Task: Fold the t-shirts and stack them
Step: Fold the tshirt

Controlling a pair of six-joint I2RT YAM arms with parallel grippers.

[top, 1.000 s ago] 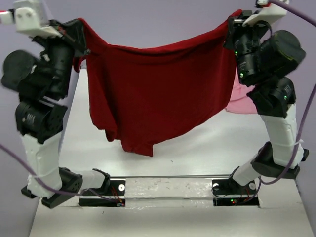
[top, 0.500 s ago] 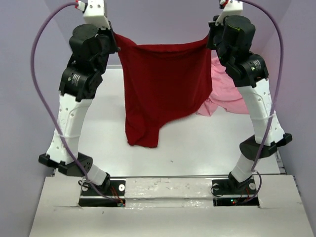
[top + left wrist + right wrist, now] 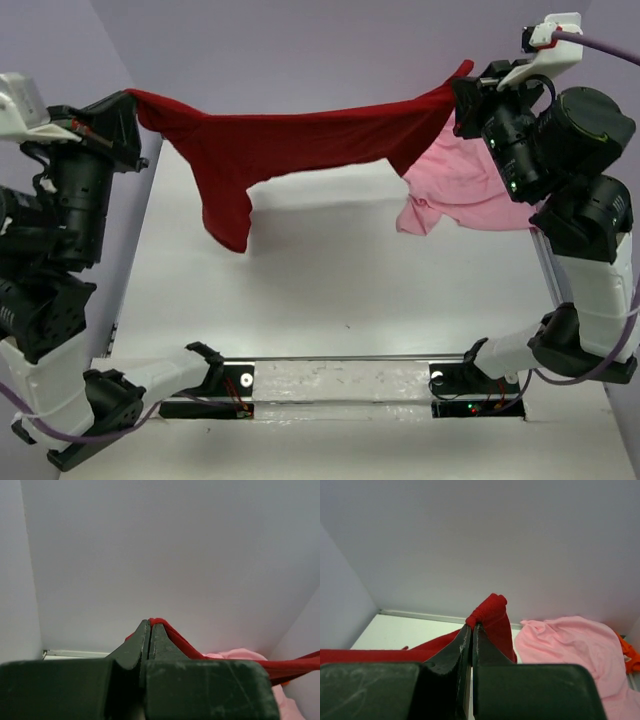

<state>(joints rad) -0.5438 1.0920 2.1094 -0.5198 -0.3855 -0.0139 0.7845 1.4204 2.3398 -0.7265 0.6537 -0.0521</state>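
Note:
The dark red t-shirt [image 3: 300, 140] hangs stretched in the air between both grippers, high over the far half of the white table [image 3: 330, 290]. My left gripper [image 3: 133, 100] is shut on its left corner [image 3: 156, 622]. My right gripper [image 3: 462, 85] is shut on its right corner [image 3: 487, 609]. A loose part of the red shirt droops at the left [image 3: 225, 215]. The light pink t-shirt [image 3: 460, 185] lies crumpled on the table at the far right, also seen in the right wrist view [image 3: 570, 640]. A bit of the bright orange t-shirt [image 3: 631, 655] shows beyond the pink one.
Grey-lilac walls [image 3: 300, 50] close the table in at the back and sides. The arm bases [image 3: 340, 385] sit on a black rail at the near edge. Purple cables [image 3: 610, 50] trail from the wrists.
Both arms have swung apart and back towards the camera, pulling the red shirt from a narrow hanging sheet into a wide, taut band. The pink shirt has not moved.

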